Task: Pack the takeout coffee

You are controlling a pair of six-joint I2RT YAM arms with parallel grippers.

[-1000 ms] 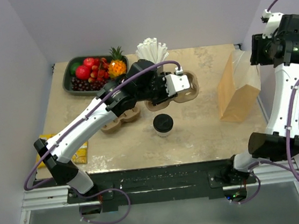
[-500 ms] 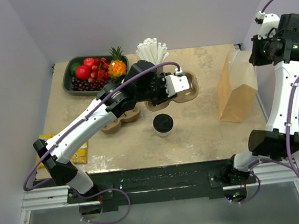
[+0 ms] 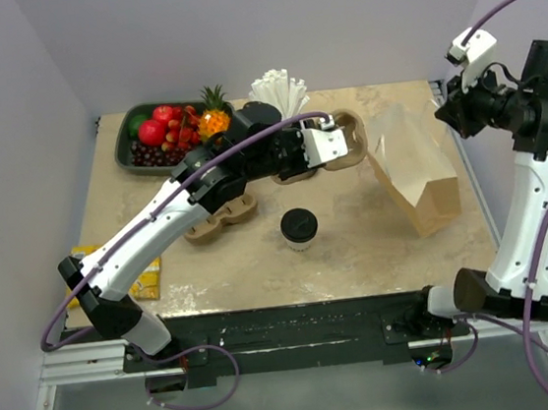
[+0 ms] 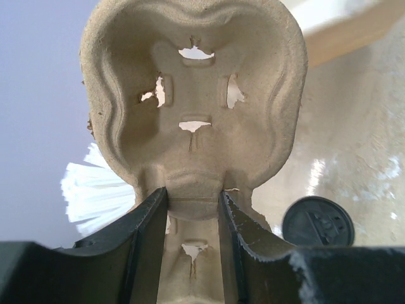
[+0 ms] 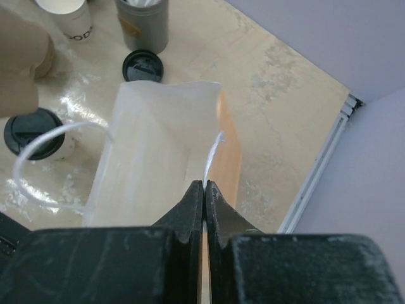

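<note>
Coffee (image 3: 298, 228) upright on table (image 3: 358, 245), untouched; left gripper (image 4: 193, 196) clamped on carrier (image 4: 193, 95) beside tilted bag (image 3: 415, 184); right gripper (image 5: 204, 190) pinched together on bag's handle.

White takeout coffee (image 3: 299, 229), black-lidded, stands upright mid-table.
</note>
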